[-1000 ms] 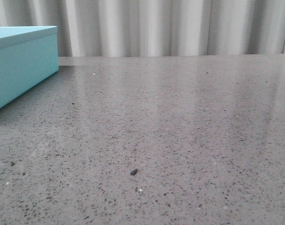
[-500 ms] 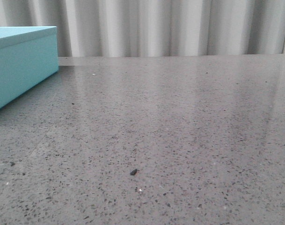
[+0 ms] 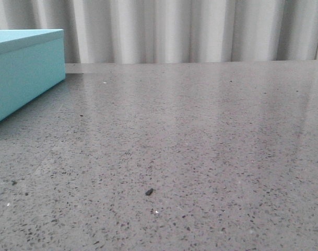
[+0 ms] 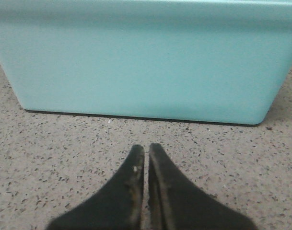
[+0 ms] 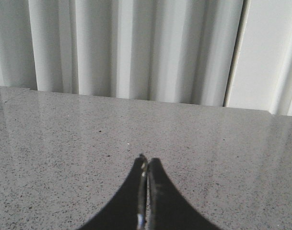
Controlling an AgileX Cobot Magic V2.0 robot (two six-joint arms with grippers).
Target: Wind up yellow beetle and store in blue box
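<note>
Nothing moved; lidded blue box (image 3: 24,70) on table (image 3: 200,146), contents hidden.

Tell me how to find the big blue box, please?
Look across the speckled grey stone table towards the pale pleated curtain behind it. At the table's far left stands the large light turquoise-blue rectangular box with flat matte sides. It is the only coloured thing there; everything else is grey or white.

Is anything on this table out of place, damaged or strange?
Nothing looks damaged or spilled. Only a small dark crumb lies loose on the table. The blue box stands squarely with its lid on. No yellow beetle shows in any view.
</note>
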